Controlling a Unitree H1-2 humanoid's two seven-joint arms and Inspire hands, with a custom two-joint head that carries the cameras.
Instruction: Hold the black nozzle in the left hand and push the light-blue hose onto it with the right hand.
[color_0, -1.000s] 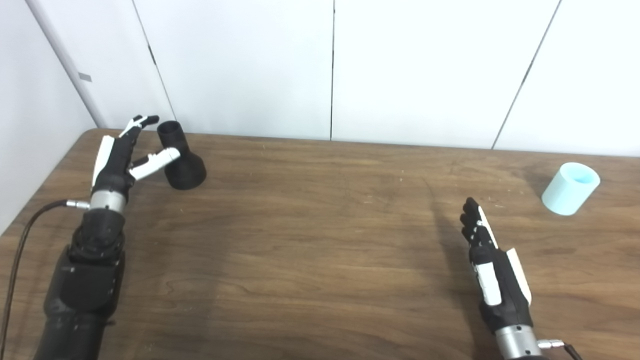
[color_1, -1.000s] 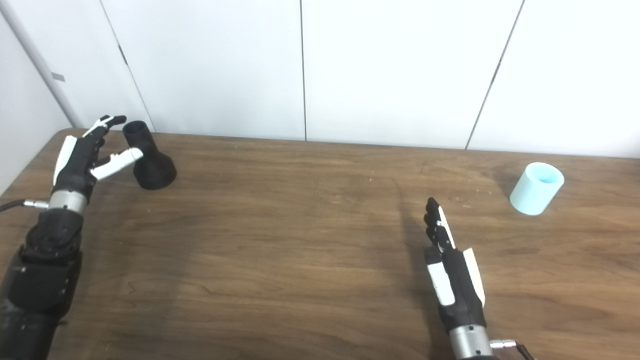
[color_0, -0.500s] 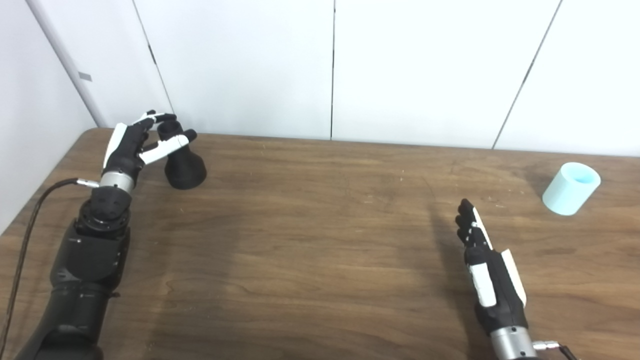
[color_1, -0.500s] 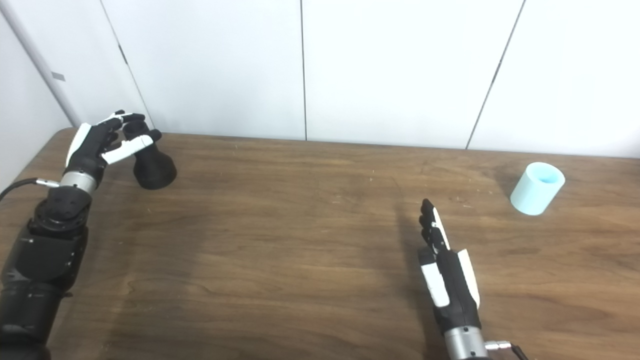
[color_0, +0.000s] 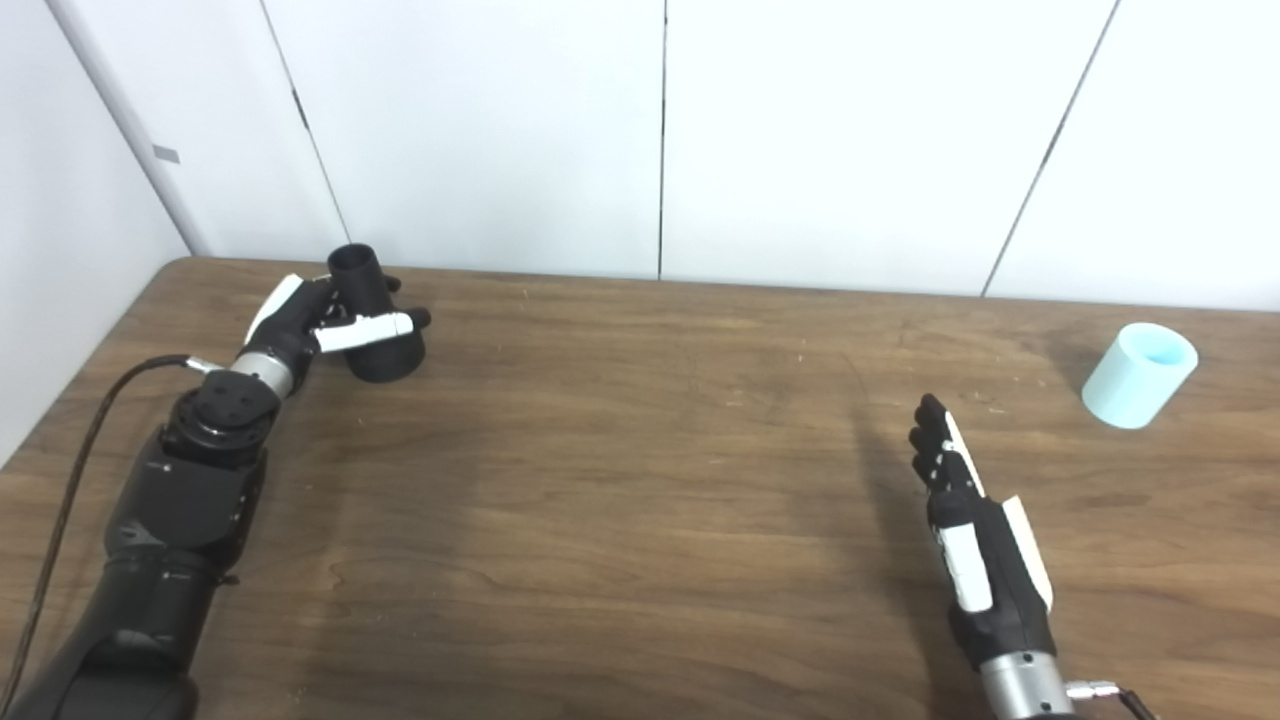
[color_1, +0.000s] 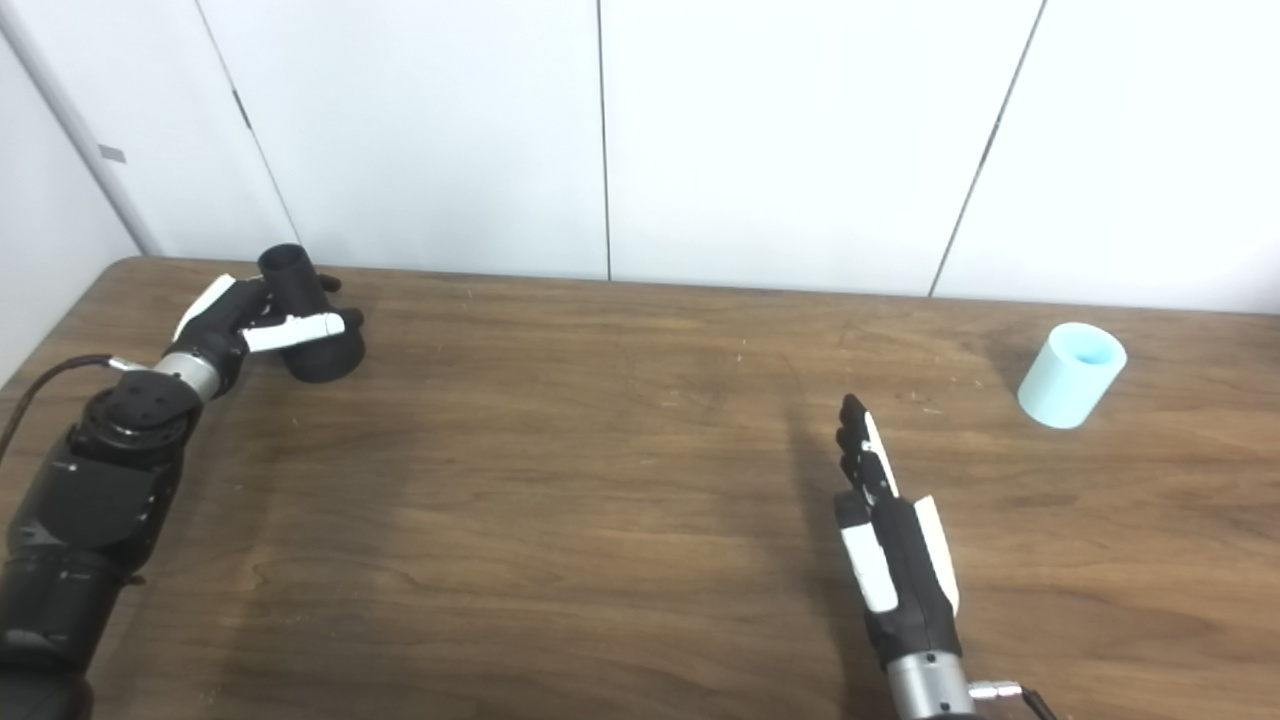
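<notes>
I had the left robot hand (color_0: 300, 320) wrapped around the black flared plastic nozzle (color_0: 372, 318), thumb across its front and fingers behind the neck, at the far left corner of the brown wood-grain tabletop (color_0: 620, 480). The nozzle stood tilted, narrow open end up toward the wall, wide base down near the wood; I could not tell if the base touched. It sat close to the tabletop's back edge and the left edge, so little room there.

The right robot hand (color_0: 965, 540) was released, fingers straight and together, holding nothing, edge-on above the near right part of the tabletop. The short light-blue cylindrical hose piece (color_0: 1140, 375) stood upright near the far right, well apart from that hand and far from the nozzle. The whole middle of the tabletop between the two hands was open wood.

The white panelled wall (color_0: 660, 130) ran right behind the back edge. The left eye view showed the black cable (color_0: 70, 470) by the left arm further down its run; the right eye view cut it shorter and showed more tabletop beyond the hose. A small grey tag (color_0: 166, 154) on the left wall panel was too small to read.
</notes>
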